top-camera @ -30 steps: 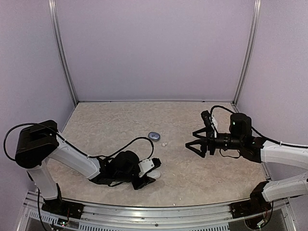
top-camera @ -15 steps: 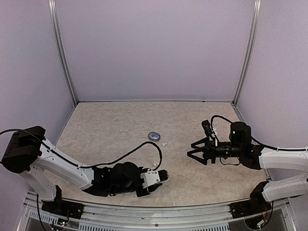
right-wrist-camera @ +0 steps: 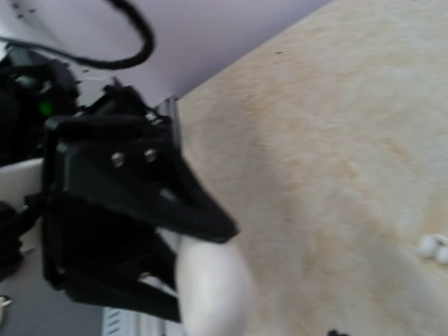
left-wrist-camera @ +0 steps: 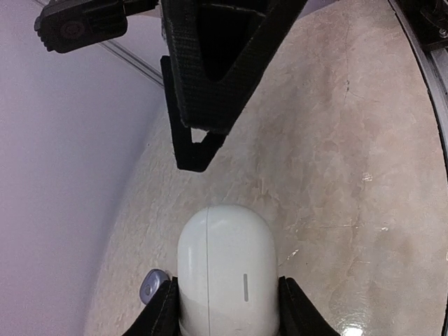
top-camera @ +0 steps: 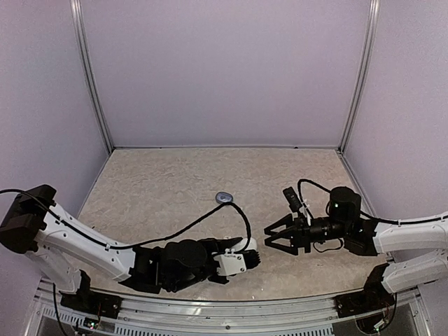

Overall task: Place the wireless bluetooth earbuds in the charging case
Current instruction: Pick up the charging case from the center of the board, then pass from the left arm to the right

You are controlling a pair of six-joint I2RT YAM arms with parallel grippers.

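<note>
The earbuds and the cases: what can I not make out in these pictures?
Cream-white earbuds: right wrist view, blurred and cut by the right edge; count unclear.
Dark grey earbuds: found in no view.
Grey case: left wrist view, one edge hidden behind a finger of the left gripper.
White case: lower end cut by the bottom edge; inside not visible.

Soft, even light leaves faint shadows on the table (top-camera: 161,189). The left wrist view is sharp, with glare at five o'clock. The right wrist view is blurred, the white charging case (right-wrist-camera: 210,290) smeared at six o'clock.
</note>
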